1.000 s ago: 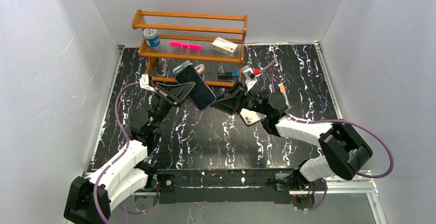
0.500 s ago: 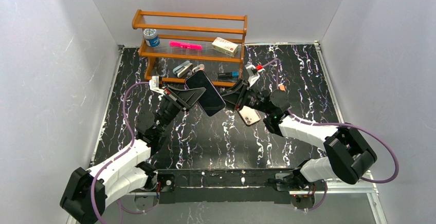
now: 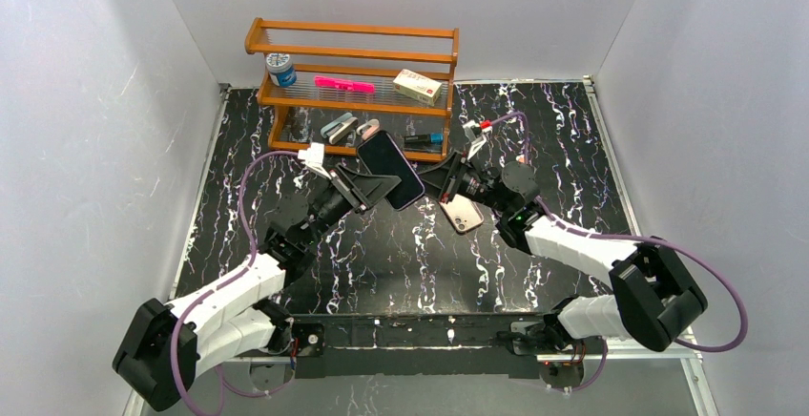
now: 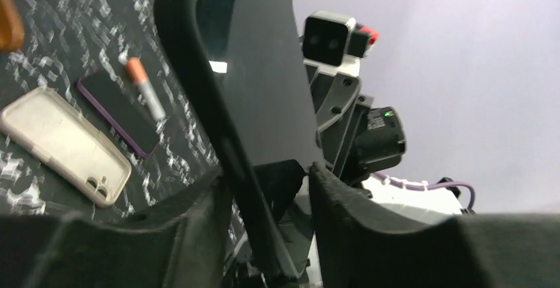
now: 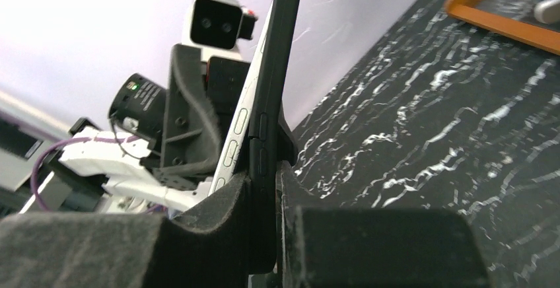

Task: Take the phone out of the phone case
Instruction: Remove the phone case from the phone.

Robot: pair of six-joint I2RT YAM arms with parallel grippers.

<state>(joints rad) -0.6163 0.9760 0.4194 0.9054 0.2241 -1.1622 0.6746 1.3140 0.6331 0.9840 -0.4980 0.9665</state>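
A phone in a black case (image 3: 391,168) is held in the air between both grippers, in front of the rack. My left gripper (image 3: 380,185) is opening around its lower left end. In the left wrist view (image 4: 267,176) the case rim (image 4: 198,103) lies against one finger and the screen meets the other fingertip. My right gripper (image 3: 431,179) is shut on the right edge. In the right wrist view (image 5: 264,176) its fingers pinch the black case edge (image 5: 274,70), and the phone's silver side with buttons (image 5: 234,133) shows just beside the case.
A wooden rack (image 3: 353,53) stands at the back with a jar (image 3: 280,70), a pink item (image 3: 343,84) and a box (image 3: 418,86). On the table lie an empty beige case (image 3: 462,213), a purple-edged phone (image 4: 119,113) and an orange-tipped pen (image 3: 523,162).
Both grippers have carried the cased phone to the right, toward the table's middle. The left arm has stretched out and the right arm has drawn back. The left gripper has begun to open and the right one has closed further.
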